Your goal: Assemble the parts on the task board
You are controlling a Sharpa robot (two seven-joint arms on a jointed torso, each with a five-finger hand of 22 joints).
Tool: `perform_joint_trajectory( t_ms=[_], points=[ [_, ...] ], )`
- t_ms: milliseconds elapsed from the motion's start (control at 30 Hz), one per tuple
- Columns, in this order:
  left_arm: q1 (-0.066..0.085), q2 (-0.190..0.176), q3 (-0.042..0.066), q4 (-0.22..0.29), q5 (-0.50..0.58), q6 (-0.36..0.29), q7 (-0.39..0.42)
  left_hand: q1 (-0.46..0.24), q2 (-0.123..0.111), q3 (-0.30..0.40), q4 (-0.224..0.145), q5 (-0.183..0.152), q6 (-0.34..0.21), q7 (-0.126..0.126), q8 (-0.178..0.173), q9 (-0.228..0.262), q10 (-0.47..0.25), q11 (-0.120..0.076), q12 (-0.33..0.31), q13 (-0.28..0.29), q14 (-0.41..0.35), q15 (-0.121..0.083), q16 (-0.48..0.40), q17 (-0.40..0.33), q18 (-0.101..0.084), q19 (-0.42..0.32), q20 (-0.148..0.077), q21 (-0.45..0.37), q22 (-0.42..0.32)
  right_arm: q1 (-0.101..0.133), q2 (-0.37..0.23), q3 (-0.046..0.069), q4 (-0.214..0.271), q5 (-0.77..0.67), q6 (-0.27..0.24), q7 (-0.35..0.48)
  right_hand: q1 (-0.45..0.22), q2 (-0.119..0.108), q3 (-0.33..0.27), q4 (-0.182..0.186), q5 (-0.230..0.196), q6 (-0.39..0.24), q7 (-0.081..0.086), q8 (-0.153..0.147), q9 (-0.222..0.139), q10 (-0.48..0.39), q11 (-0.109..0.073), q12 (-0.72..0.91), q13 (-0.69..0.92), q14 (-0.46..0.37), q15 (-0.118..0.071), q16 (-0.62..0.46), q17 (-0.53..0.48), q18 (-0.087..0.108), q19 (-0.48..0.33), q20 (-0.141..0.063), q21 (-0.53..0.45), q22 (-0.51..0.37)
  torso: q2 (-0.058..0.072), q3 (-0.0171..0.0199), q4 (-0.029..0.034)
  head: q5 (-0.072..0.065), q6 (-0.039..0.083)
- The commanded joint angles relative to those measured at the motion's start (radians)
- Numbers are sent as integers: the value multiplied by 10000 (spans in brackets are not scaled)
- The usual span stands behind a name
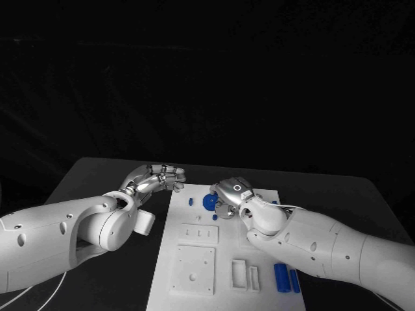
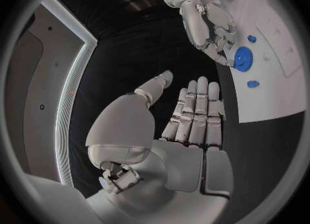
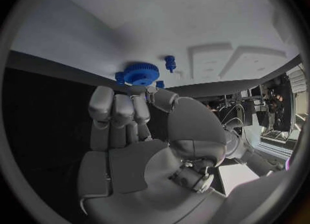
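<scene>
At the task board's (image 1: 200, 272) far end, right hand (image 1: 231, 195) curls onto the blue gear (image 3: 141, 72); grip uncertain. Left hand (image 1: 156, 179) hovers part open beside the board. Two blue pegs (image 1: 287, 277) lie unplaced; most assembly apparently remains.

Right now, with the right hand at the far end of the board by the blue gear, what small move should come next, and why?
Probably opening the right hand and drawing its fingertips back from the blue gear. The gear sits on the task board just beyond those fingertips, and nothing shows in the hand. The left hand is part open and empty off the board.
</scene>
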Motion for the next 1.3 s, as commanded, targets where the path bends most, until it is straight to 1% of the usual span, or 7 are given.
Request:
perform_joint_trajectory(
  t_ms=[33,400,667,933,1100,1233,1300],
  points=[
    [6,19,7,18,-1,100,116,-90,-21,-1,-14,-53,-26,60,-28,8,18,82,-61,-6,33,52,-56,13,82,-48,29,51,12,-2,-21,-3,48,168,118,135,-113,22,96,6,-33,-45,-10,61,14,78,-52,80,767,1,-57,-49,10,771,77,-30,37,143,-2,1,2,9,1],
    [6,5,7,30,-1,104,112,-89,-22,6,-21,-52,-30,60,-28,8,18,82,-63,-6,33,50,-60,18,84,-49,27,51,14,6,-70,-3,19,735,979,293,-245,145,271,-39,-56,-1,-57,154,58,79,-101,94,789,18,-108,-56,29,771,116,-71,44,130,0,3,-14,12,7],
    [6,-10,7,36,-1,109,103,-88,-24,12,-28,-51,-32,60,-28,8,18,82,-65,-6,33,50,-64,23,86,-51,26,50,15,10,-190,-3,-21,828,1030,183,-299,212,315,-69,-28,-21,-54,166,64,62,-103,94,796,21,-113,-57,37,771,115,-79,46,132,-4,4,-8,-1,8],
    [6,-65,7,61,-1,95,110,-85,-25,18,-35,-50,-33,60,-27,9,17,82,-67,-6,33,49,-68,27,87,-52,26,50,17,35,-615,31,434,1237,-385,511,-329,202,341,-100,-50,-25,-19,181,72,48,-75,91,798,23,-93,-59,42,771,124,-94,50,131,-8,11,-22,2,23],
    [8,-121,8,85,-1,88,115,-85,-27,20,-38,-50,-33,60,-26,9,17,82,-68,-5,33,50,-69,29,87,-52,26,50,17,108,-1004,286,882,2484,-1437,1281,-234,35,272,-70,-302,-123,2,175,76,-49,-53,-17,735,29,-73,-84,45,771,169,-158,27,100,-13,7,-43,-16,47],
    [7,-126,8,73,-1,82,125,-85,-30,21,-41,-51,-32,60,-26,10,17,82,-69,-5,33,50,-71,31,87,-53,26,50,18,114,-1407,639,1300,3013,-1381,1497,41,-235,-4,94,-1354,-257,49,179,94,-152,-14,-130,672,35,-40,-127,48,771,211,-240,-19,65,-14,32,-57,-22,84],
    [7,-148,7,64,-1,83,123,-84,-30,22,-43,-51,-32,59,-25,10,18,81,-69,-5,33,49,-71,32,87,-53,26,50,18,153,-1678,717,1490,3263,-1321,1626,167,-551,-450,101,-1950,-278,75,216,124,-131,11,-109,683,56,-18,-127,60,771,262,-280,-12,59,-14,38,-51,-27,107]
  ],
)
